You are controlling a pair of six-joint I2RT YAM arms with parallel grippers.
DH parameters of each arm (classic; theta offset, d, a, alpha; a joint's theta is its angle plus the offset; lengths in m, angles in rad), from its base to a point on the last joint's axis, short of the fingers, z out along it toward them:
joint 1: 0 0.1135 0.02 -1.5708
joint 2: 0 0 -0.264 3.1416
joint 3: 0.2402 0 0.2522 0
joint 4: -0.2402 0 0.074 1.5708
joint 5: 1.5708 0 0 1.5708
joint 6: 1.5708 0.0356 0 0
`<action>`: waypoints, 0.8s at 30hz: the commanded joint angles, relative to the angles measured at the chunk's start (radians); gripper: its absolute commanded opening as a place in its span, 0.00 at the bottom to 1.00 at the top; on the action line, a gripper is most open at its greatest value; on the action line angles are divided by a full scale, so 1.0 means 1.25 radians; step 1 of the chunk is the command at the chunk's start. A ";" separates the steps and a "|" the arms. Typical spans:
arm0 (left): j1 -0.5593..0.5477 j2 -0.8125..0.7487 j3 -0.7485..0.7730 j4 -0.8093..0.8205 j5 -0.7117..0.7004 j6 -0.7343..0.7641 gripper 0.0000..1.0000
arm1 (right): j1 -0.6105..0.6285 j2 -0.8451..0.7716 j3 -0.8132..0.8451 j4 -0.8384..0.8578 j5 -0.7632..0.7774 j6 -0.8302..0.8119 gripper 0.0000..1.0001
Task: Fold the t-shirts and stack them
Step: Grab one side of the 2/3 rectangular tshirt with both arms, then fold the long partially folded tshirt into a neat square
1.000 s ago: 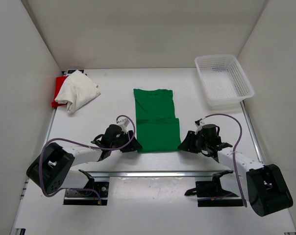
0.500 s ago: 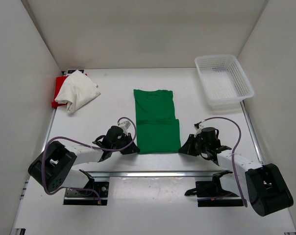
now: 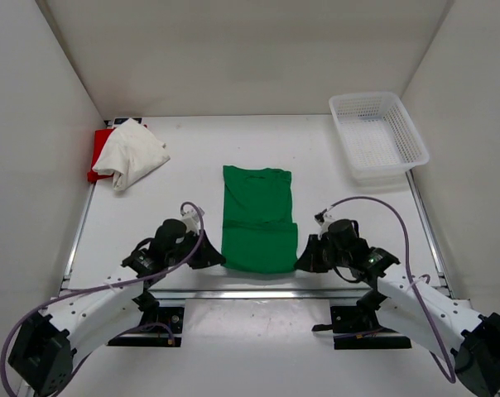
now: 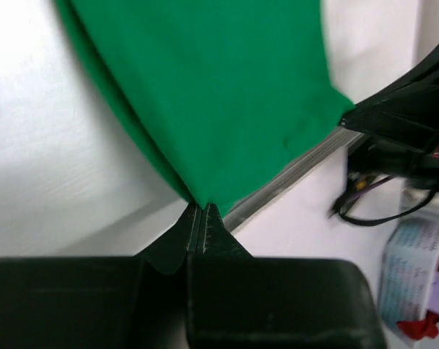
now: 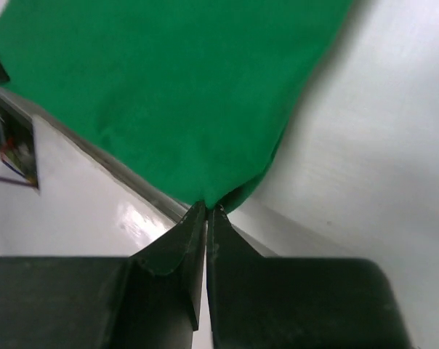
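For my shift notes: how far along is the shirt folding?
Done: the green t-shirt is folded lengthwise into a narrow strip. In hand: the left end effector and right end effector each pinch a near corner. Left: finishing that fold, then the crumpled white t-shirt and the red t-shirt beneath it; no folded stack.

Cannot see the near corners of the green t-shirt (image 4: 205, 94), swallowed between the pressed-together fingertips of the left gripper (image 4: 198, 209) and the right gripper (image 5: 206, 209). Beyond both pairs of fingertips, cut off by the wrist views' top edges. Right of the left gripper's fingers, the right gripper's black fingertips, smeared cables (image 4: 365, 200) and a printed patch (image 4: 414, 265) too blurred to read. Far beyond those fingers, mostly buried under the crumpled white t-shirt (image 3: 134, 153): the red t-shirt (image 3: 96, 155).
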 commanded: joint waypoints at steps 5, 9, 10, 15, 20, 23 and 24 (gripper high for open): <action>0.159 0.168 0.267 -0.047 0.040 0.108 0.00 | -0.202 0.197 0.273 0.081 -0.079 -0.120 0.00; 0.212 0.366 0.446 -0.007 -0.006 0.137 0.00 | -0.294 0.391 0.426 0.167 -0.144 -0.146 0.00; 0.220 0.393 0.466 0.003 0.000 0.129 0.00 | -0.321 0.425 0.447 0.182 -0.164 -0.137 0.00; 0.256 0.607 0.661 0.023 -0.049 0.130 0.00 | -0.360 0.655 0.631 0.225 -0.186 -0.128 0.00; 0.287 0.796 0.816 0.040 -0.072 0.111 0.00 | -0.397 0.897 0.826 0.188 -0.222 -0.150 0.00; 0.314 0.893 0.871 0.077 -0.053 0.074 0.00 | -0.409 0.999 0.916 0.190 -0.245 -0.144 0.00; 0.322 0.928 0.893 0.086 -0.043 0.060 0.00 | -0.420 1.013 0.936 0.188 -0.252 -0.138 0.00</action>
